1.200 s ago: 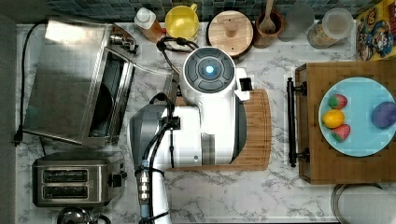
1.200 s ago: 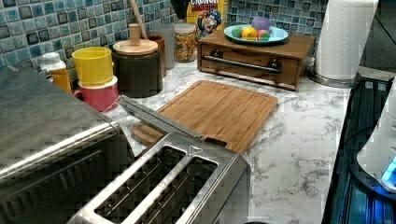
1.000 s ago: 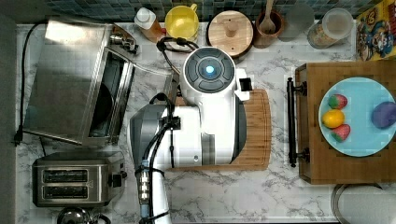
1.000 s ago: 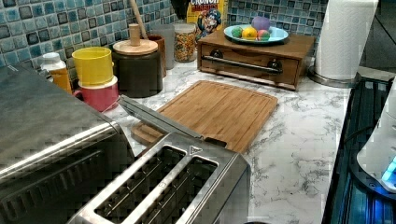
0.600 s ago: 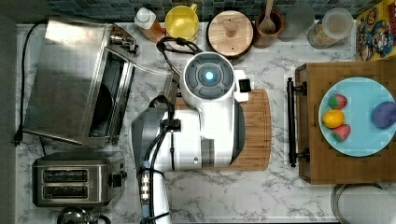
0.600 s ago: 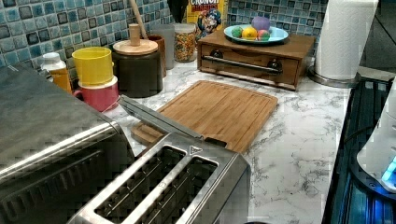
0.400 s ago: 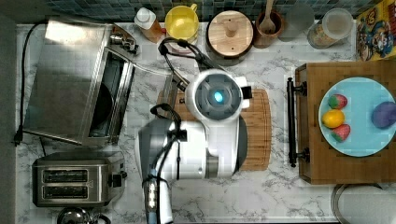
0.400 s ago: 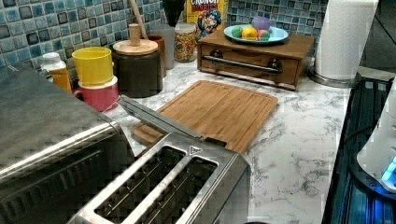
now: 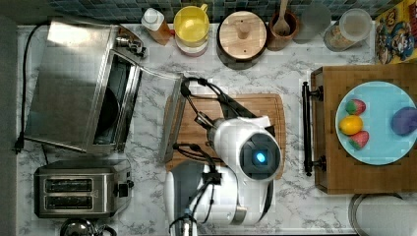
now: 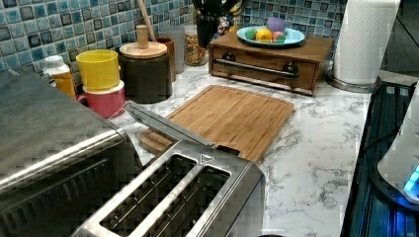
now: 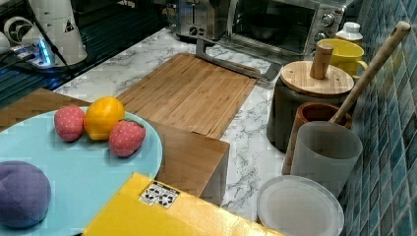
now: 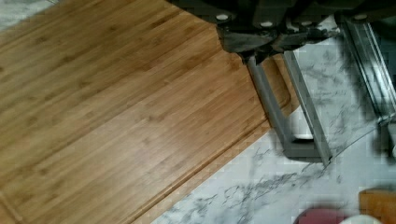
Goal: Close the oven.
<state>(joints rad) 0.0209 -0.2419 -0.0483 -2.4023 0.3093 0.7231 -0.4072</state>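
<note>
While the boxy stainless steel oven (image 9: 78, 83) gapes, its bar handle (image 12: 289, 121) overhangs the bamboo cutting board's (image 9: 246, 105) edge; the gripper is almost closed.

In the top view, the white arm (image 9: 243, 162) covers much of the cutting board (image 9: 265, 105), and the gripper under it is hidden. Beside the cutting board, the oven (image 9: 78, 83) has a dark inside that cannot be read. In the left view, the oven (image 10: 54, 163) is cut by the edge, and its open front is not seen. In the wrist view, the gripper (image 12: 268, 35) is partly cut off.
</note>
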